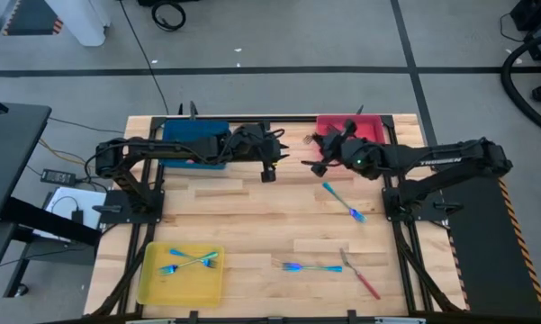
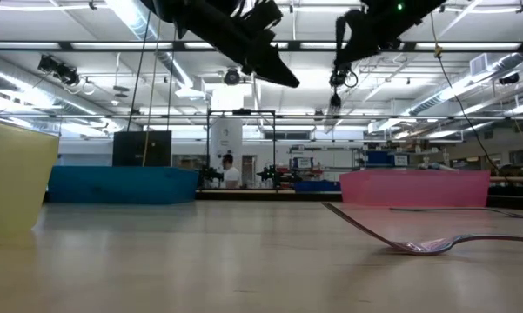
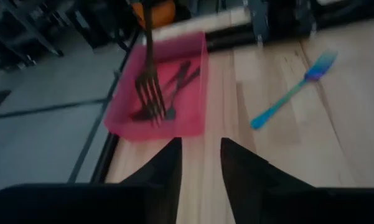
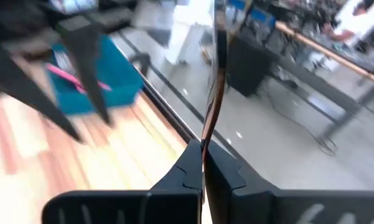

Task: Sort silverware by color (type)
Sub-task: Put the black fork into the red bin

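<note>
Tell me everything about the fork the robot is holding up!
The dark metal fork is slim and plain grey, with a long thin handle and four tines. The right end effector is shut on its handle, and the left wrist view shows it hanging tines down above the red tray, which holds more dark utensils. Only the end effector touches it.

Only lettering in sight: white brand print along the right arm's forearm (image 1: 437, 159) in the high view, too small to read. No legible labels, numbers or signs on the trays, the worktop or in the room behind.
</note>
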Robot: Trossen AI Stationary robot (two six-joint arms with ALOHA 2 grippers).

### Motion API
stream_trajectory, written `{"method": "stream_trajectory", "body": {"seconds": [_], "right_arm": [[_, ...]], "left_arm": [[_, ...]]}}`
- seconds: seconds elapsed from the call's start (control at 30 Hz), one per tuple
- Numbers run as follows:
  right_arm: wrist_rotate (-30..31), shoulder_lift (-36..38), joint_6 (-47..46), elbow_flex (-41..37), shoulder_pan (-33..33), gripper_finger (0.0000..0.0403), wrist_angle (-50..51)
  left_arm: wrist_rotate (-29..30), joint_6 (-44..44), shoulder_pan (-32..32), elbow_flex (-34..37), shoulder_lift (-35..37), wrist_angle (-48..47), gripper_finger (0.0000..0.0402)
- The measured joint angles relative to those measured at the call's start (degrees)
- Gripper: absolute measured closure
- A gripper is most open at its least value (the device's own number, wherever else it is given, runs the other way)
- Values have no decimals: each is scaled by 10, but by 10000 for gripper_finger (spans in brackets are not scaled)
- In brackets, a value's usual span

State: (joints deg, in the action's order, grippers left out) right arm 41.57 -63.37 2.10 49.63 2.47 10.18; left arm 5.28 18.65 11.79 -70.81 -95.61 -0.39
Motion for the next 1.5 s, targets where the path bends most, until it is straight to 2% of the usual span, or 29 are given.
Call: {"method": "stream_trajectory", "body": {"seconds": [0.17, 0.37, 0.77, 1.13, 1.3, 1.5], "right_arm": [[-1, 10, -25, 0, 46, 396, 131], [-32, -2, -45, 0, 139, 395, 258], [-122, -56, -16, 0, 291, 394, 372], [-133, -163, 15, 0, 339, 390, 378], [-140, -194, 13, 0, 345, 370, 379], [-120, -197, 12, 0, 335, 340, 379]], "left_arm": [[1, 0, -4, -2, 12, -98, 282], [0, 0, -8, -28, 13, -223, 281], [1, -33, -12, -86, 13, -381, 280], [1, -46, -12, -112, 13, -479, 280], [1, -74, -12, -117, 13, -538, 280], [1, -75, -12, -117, 13, -539, 280]]}}
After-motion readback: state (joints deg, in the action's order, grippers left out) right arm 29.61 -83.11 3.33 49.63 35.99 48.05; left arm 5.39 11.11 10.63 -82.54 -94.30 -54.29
